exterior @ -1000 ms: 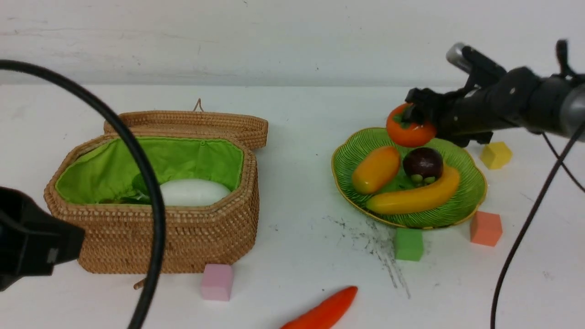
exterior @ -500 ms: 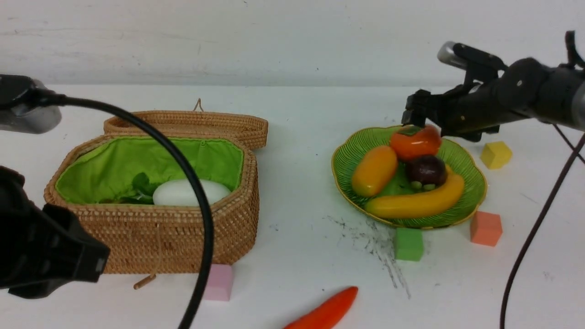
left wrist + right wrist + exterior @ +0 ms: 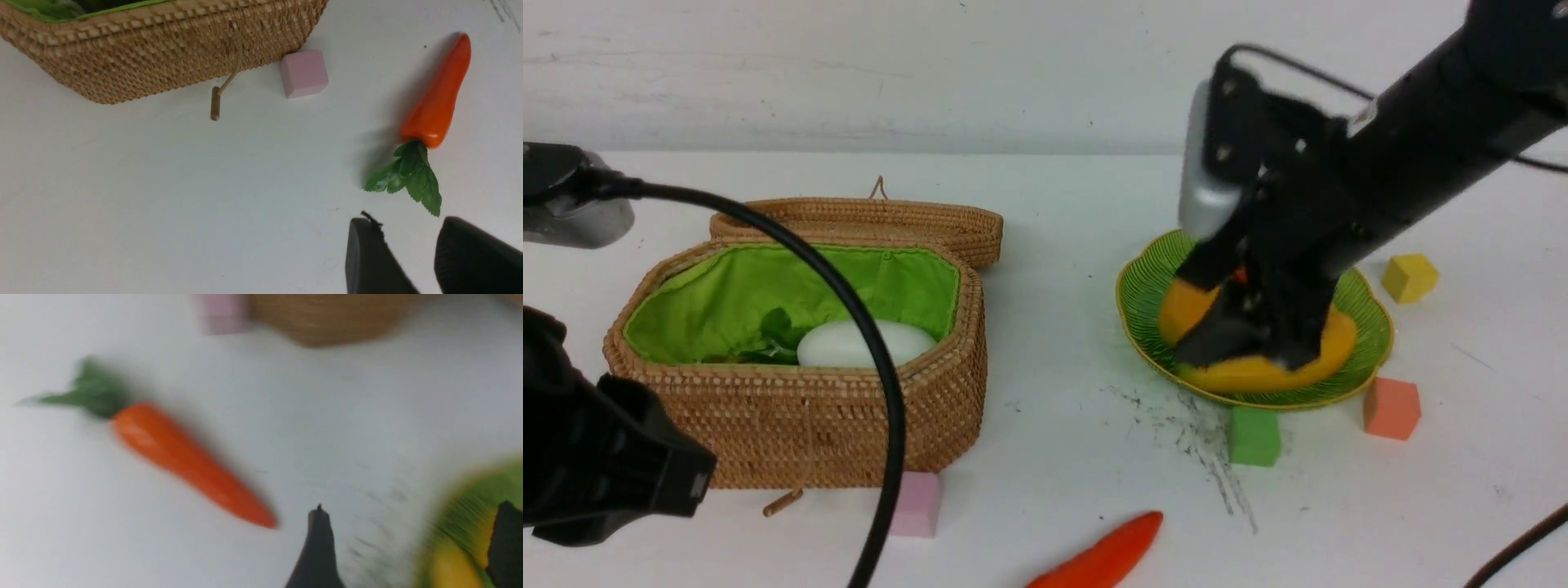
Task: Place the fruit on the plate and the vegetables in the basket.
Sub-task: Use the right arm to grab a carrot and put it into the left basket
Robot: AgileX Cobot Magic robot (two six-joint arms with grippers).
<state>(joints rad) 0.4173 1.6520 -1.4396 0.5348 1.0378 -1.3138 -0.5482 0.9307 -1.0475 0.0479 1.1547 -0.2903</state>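
The left gripper's (image 3: 404,223) fingers (image 3: 367,261) stood parted with nothing between them, released and hovering over bare table (image 3: 1054,229). Just past their tips lay the leafy green top of the red-orange carrot (image 3: 439,94), the one vegetable seen outside the basket (image 3: 849,425). It rested in front of the basket and off its right corner, its point slanting away from the basket. A pink foam cube (image 3: 304,73) sat just beside the basket's front right corner, between wall and carrot.

The right gripper (image 3: 412,508) was likewise spread and empty, high over the green plate (image 3: 1143,286), well apart to the right of the basket. It hid most of the fruit; only the mango (image 3: 1180,306) and banana (image 3: 1241,376) showed clearly. The white radish (image 3: 858,343) lay inside the basket, whose lid was folded back. No eggplant could be made out.

The carrot looked like the step in hand, and the right gripper the one going for it. It would do well to close across the thick orange body, not the limp leaves, since the glossy taper might slip. The lift should clear the cube and the woven rim before letting go beside the radish.
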